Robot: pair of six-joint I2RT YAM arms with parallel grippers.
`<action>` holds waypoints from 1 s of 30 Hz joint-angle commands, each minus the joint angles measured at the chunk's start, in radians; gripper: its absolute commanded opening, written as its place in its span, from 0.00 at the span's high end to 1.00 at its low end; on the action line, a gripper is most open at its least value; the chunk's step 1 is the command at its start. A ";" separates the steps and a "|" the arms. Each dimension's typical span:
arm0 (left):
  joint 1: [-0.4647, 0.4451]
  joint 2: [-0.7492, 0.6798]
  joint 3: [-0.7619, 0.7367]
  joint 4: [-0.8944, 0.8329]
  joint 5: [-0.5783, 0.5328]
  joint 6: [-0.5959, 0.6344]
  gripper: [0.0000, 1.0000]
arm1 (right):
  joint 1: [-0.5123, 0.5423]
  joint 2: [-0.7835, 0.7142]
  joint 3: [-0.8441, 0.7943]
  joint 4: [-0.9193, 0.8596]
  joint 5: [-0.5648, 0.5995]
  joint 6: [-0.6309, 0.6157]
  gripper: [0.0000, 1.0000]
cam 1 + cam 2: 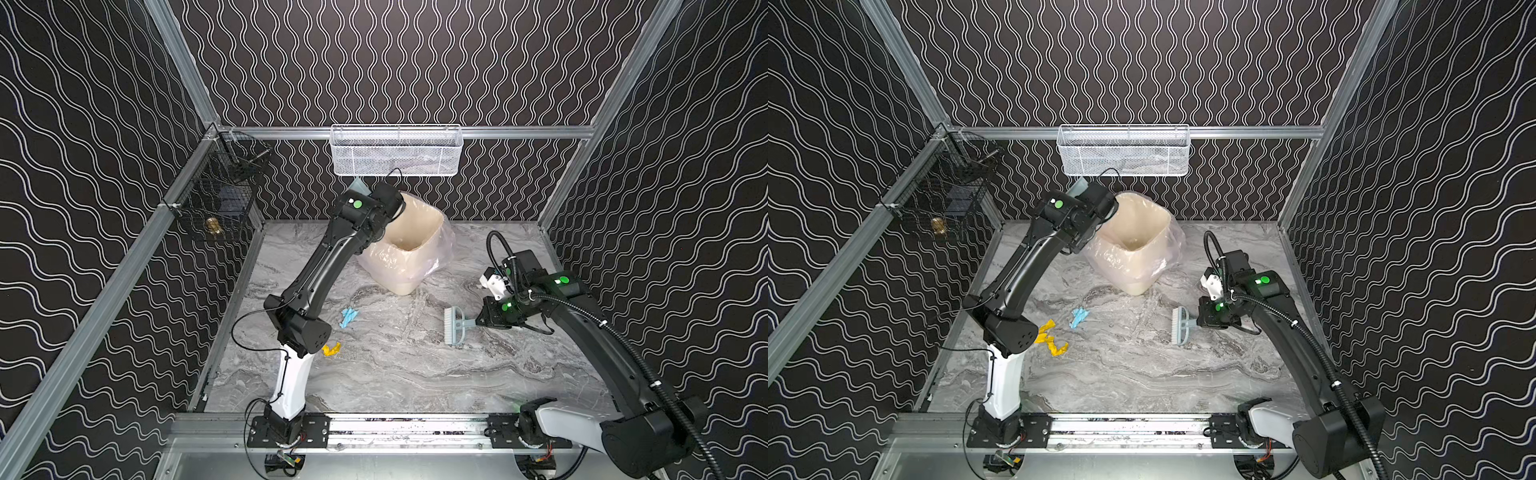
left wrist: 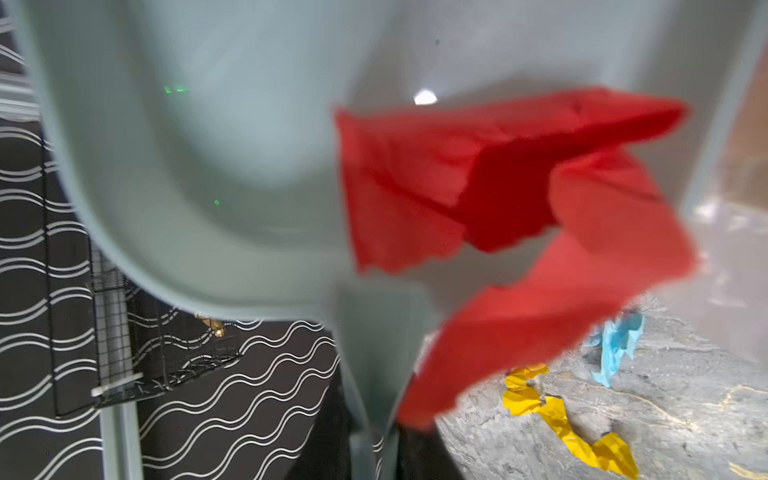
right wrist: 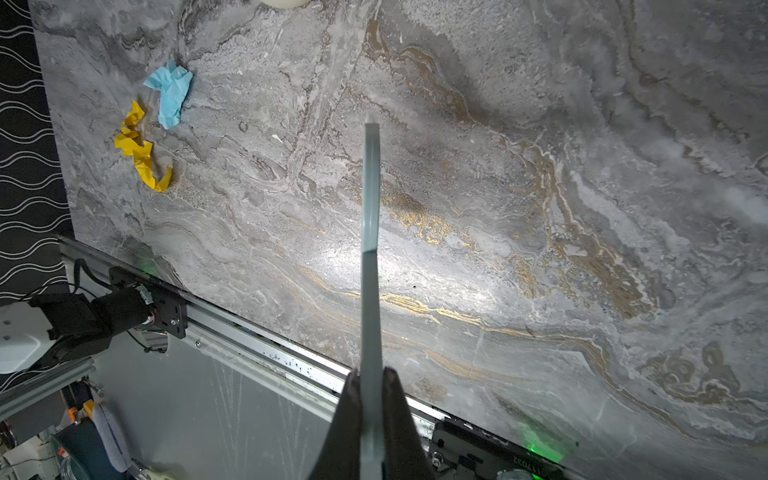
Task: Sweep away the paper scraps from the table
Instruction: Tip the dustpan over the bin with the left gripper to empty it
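Both clamped: left gripper point(image 2: 370, 453) dustpan point(image 2: 187, 166) (right gripper point(image 3: 371, 399) brush point(image 3: 371, 208)).

Black walls point(image 1: 415, 62) with white wavy lines on three sides. Aluminium frame rails point(image 1: 519, 133) run along corners and edges. White mesh basket point(image 1: 395, 151) hangs on back rail; black wire basket point(image 1: 214, 195) at back-left corner. Grey marble-veined surface point(image 1: 415, 374), glare patch in right wrist view.

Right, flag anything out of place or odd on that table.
A yellow scrap and a light blue scrap lie loose on the table beside the left arm. A red scrap shows, blurred, inside the raised dustpan. Nothing looks damaged.
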 commanded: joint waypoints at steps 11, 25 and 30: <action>-0.088 -0.013 -0.084 -0.017 -0.218 0.079 1.00 | 0.003 -0.021 0.003 -0.008 -0.044 -0.037 1.00; -0.176 0.024 -0.141 0.243 -0.523 0.404 1.00 | 0.040 -0.030 0.009 -0.015 -0.045 -0.041 1.00; -0.177 0.001 -0.196 0.336 -0.539 0.515 1.00 | 0.051 -0.033 0.011 -0.014 -0.038 -0.043 1.00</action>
